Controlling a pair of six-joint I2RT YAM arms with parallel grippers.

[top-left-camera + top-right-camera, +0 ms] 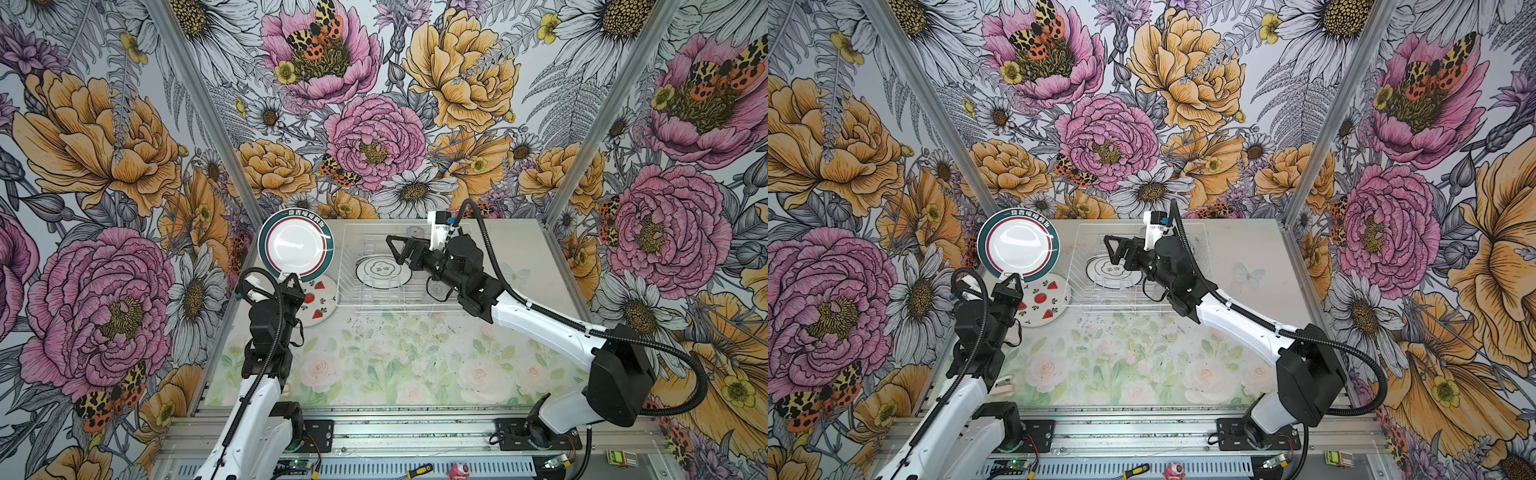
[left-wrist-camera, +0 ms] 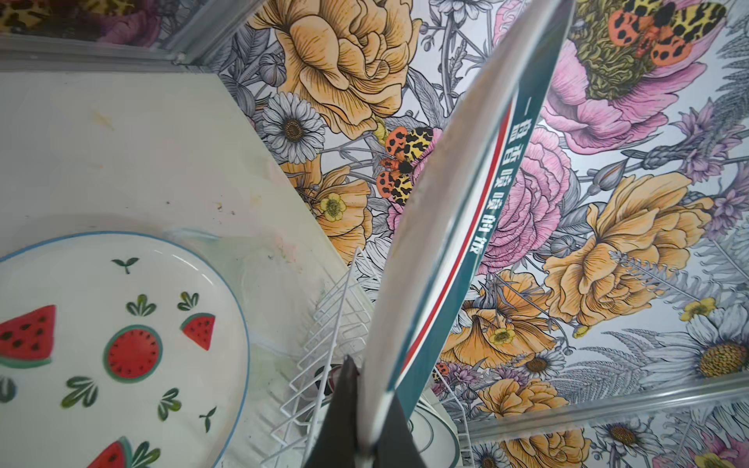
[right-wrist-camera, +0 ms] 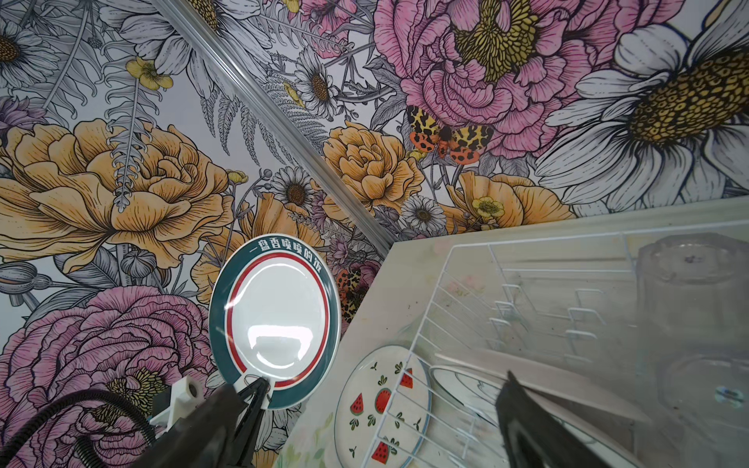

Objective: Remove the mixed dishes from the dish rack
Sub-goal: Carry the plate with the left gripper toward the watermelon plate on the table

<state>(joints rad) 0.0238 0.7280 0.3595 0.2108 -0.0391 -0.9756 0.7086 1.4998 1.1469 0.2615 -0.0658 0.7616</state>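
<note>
The left claw (image 1: 292, 280) pinches a teal-rimmed plate (image 1: 296, 245) upright at the counter's (image 1: 519, 249) far-left corner; the right claw (image 1: 394, 250) gapes over the dish rack (image 1: 365, 297), which holds tilted plates and tumblers (image 3: 689, 275).

Dish rack (image 1: 353, 232) at far centre of the table (image 1: 519, 257). Plates lean together in the rack; a tumbler (image 3: 689, 283) sits at its far side. Left of the rack, another plate (image 1: 320, 301) lies on the table; above it, one more plate (image 1: 296, 245) stands upright in the left gripper (image 1: 292, 281).
</note>
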